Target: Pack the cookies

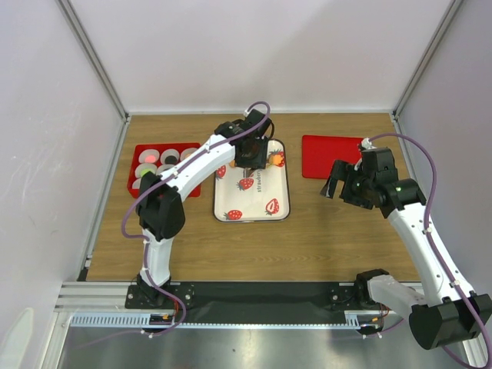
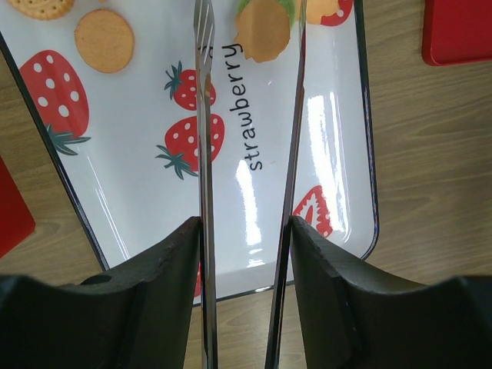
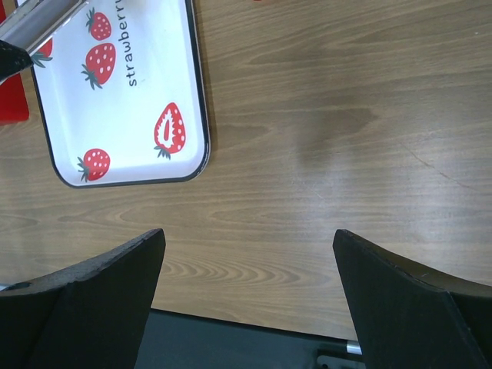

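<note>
**Tongs over the strawberry tray, cookies at its top end**

The cookies [image 2: 104, 40] are thin, flat, round discs. In my left wrist view one plain orange disc lies at the upper left. A paler one with a dotted edge is cut off by the top edge beside it. Another orange one at top centre overlaps a green one.

All of them lie on a white tray [image 2: 131, 138] with a dark rim, printed with red strawberries and the word "strawberry". My left gripper [image 2: 246, 231] is closed halfway onto a pair of metal tongs [image 2: 205, 154], one arm against each finger. The tongs' arms reach up either side of the top-centre cookie.

My right gripper [image 3: 247, 238] is spread wide with nothing in it, hanging over bare wood at the right of the overhead view.

The table [image 3: 323, 115] is light brown wood grain, enclosed by plain white walls [image 1: 261, 54]. A red box [image 1: 137, 150] of round cups sits left of the tray and a flat red piece [image 1: 330, 157] lies to the right.

The tong tips run off the top of the frame, so I cannot tell whether they pinch the cookie. Overhead, my left arm hides most of the tray's top end.
</note>
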